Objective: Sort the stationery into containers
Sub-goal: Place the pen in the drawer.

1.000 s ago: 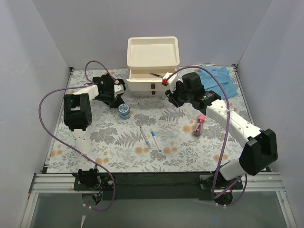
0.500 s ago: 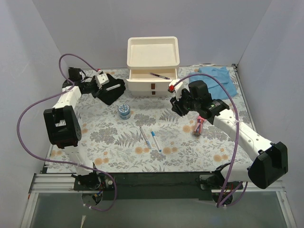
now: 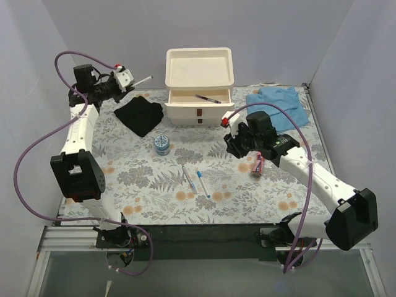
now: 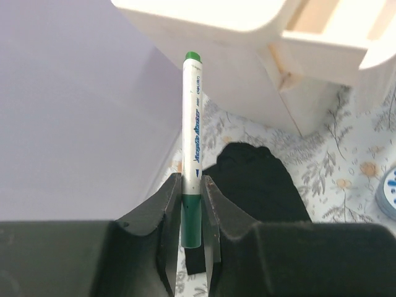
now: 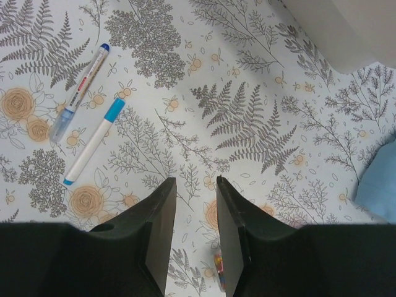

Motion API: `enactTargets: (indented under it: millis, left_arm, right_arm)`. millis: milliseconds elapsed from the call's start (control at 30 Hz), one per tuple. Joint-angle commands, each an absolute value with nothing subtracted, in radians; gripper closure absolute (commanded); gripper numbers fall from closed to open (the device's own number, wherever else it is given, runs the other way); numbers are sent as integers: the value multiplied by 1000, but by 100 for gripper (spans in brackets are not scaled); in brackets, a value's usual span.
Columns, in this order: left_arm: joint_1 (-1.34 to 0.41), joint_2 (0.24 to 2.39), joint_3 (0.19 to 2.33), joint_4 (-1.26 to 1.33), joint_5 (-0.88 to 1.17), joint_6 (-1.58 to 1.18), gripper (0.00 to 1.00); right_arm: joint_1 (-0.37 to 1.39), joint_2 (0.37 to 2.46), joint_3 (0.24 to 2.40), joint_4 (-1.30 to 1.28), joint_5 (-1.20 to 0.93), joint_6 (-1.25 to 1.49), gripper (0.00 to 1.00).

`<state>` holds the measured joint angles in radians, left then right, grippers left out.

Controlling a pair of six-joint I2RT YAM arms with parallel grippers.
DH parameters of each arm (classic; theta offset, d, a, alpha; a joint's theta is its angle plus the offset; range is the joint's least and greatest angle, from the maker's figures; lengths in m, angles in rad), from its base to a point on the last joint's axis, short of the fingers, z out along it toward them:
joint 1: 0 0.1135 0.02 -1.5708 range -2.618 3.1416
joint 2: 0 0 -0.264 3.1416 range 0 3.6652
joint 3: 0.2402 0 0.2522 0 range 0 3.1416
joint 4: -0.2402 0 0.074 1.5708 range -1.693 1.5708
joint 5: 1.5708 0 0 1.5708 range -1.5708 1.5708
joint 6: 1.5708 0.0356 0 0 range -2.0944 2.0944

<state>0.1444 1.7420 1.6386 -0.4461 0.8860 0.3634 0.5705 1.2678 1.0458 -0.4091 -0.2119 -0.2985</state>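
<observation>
Between the fingers of the left gripper (image 4: 192,185): green marker (image 4: 191,117), pinched at its green end, the white barrel running straight out past the tips. Both fingers were pressed against it. The gripper was raised off the table (image 3: 136,179). Beyond the marker's far tip stood the organiser (image 4: 247,43), not touching it. Under the fingertips and a little to their right lay the black cloth (image 4: 260,179). Further right, at the edge of the wrist view, lay the tub (image 4: 388,195).

Top view: organiser's top drawer (image 3: 185,98) was pulled out, with a black pen (image 3: 208,98) lying in it.

Right gripper (image 5: 195,185): fingers spread, nothing between them, only floral table in the gap. It hung above the table. Ahead of the tips and to their left lay a blue-capped pen (image 5: 80,93) and a white pen (image 5: 94,141), near each other and roughly parallel. To the right of the fingers, at the frame edge, was the blue cloth (image 5: 380,179). In the top view the tube (image 3: 258,164) lay behind the fingers, beside the forearm.
</observation>
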Motion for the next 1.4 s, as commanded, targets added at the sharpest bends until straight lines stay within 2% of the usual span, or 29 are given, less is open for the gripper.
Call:
enactTargets:
  millis: [0,400,700,1000,1033,1067,1133,1167,1300,1367]
  left_arm:
    - [121,1640,1675,-298,969,207,100]
    - [-101,1753,1761,-236,1022,83,100]
    - [-155,1853,1805,-193,1040,0,100]
    - [-209,1873,1752,-192,1037,-21,100]
    - [-212,1875,1746,-190,1032,-23,99]
    - [-213,1870,1740,-186,1029,-25,88]
    - [-212,1864,1717,-161,1019,-29,78]
    - [-213,1853,1709,-152,1012,-32,69]
    - [-212,1810,1687,-91,957,-73,56]
    - [-207,1775,1643,-5,889,-112,53]
  right_arm:
    - [569,1218,1026,-387,-207,-298,59]
    - [569,1207,1012,-367,-196,-301,59]
    - [568,1187,980,-354,-179,-308,59]
    - [566,1167,948,-342,-183,-311,59]
    - [566,1170,946,-342,-183,-310,59]
    - [565,1169,943,-339,-181,-311,59]
    - [565,1170,943,-336,-176,-311,58]
    - [566,1172,945,-334,-175,-310,58]
    - [566,1180,945,-330,-178,-310,57]
    - [566,1184,939,-334,-224,-299,57]
